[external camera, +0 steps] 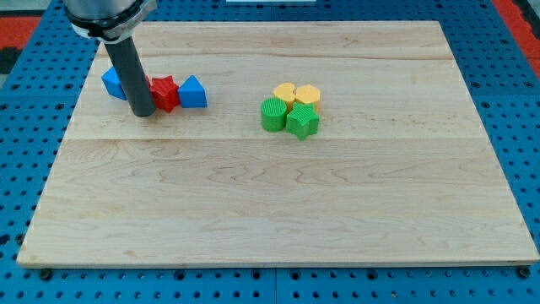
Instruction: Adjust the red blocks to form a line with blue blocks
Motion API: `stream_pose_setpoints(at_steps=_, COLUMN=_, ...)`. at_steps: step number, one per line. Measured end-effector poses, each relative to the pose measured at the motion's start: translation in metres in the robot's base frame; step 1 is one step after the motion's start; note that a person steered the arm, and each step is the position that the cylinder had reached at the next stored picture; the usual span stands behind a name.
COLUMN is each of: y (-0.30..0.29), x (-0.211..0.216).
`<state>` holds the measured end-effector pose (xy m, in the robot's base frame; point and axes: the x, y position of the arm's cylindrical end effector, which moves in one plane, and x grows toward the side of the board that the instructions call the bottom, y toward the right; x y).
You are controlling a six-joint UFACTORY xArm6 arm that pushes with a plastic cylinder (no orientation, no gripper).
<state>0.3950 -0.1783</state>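
At the view's upper left, a row of blocks lies on the wooden board (278,194). From left to right: a blue block (112,82), a red block (148,85) mostly hidden behind the rod, a red star-shaped block (166,93) and a blue triangular block (193,92). They touch one another. My tip (143,112) rests on the board just in front of the hidden red block, left of the red star.
Near the board's middle top sits a tight cluster: two yellow blocks (285,92) (307,94) behind a green round block (273,115) and a green star-shaped block (302,122). A blue pegboard surrounds the board.
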Motion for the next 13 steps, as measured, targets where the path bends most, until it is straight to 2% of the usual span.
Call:
stream_pose_setpoints(at_steps=3, y=0.014, x=-0.023)
stream_pose_setpoints(at_steps=5, y=-0.045, x=0.005)
stream_pose_setpoints(at_steps=7, y=-0.055, x=-0.015)
stream_pose_setpoints(at_steps=8, y=-0.064, x=-0.008)
stream_pose_setpoints(at_steps=9, y=-0.111, x=0.003)
stream_pose_setpoints(at_steps=11, y=-0.095, x=-0.027)
stream_pose_setpoints(at_steps=13, y=-0.024, x=-0.027)
